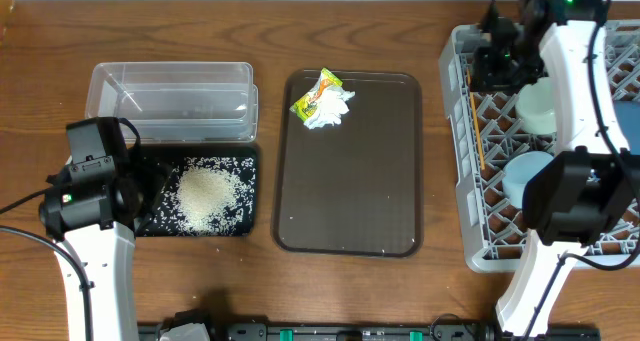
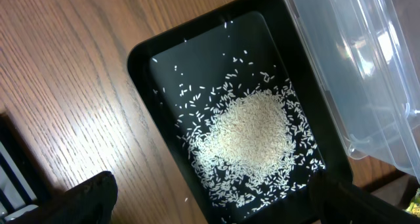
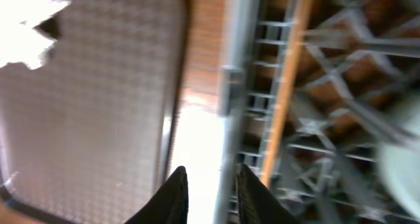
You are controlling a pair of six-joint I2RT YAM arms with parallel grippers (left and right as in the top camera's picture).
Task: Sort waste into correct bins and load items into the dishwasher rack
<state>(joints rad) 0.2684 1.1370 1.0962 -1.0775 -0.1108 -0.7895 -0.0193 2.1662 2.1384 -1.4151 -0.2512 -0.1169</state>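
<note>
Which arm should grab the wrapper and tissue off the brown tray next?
Probably right: the left gripper hangs wide open over the black tray, beside the clear tub; the right gripper, at the rack, is nearer the wrapper and tissue.

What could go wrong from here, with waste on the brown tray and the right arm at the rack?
The wrapper and the tissue touch on the brown tray; one pinch may lift both into one bin.
The thin wooden stick lies on the open grid of the rack beside the right gripper; a nudge could drop it through.
Rice reaches the walls of the black tray under the open left gripper; a bump may spill grains.
</note>
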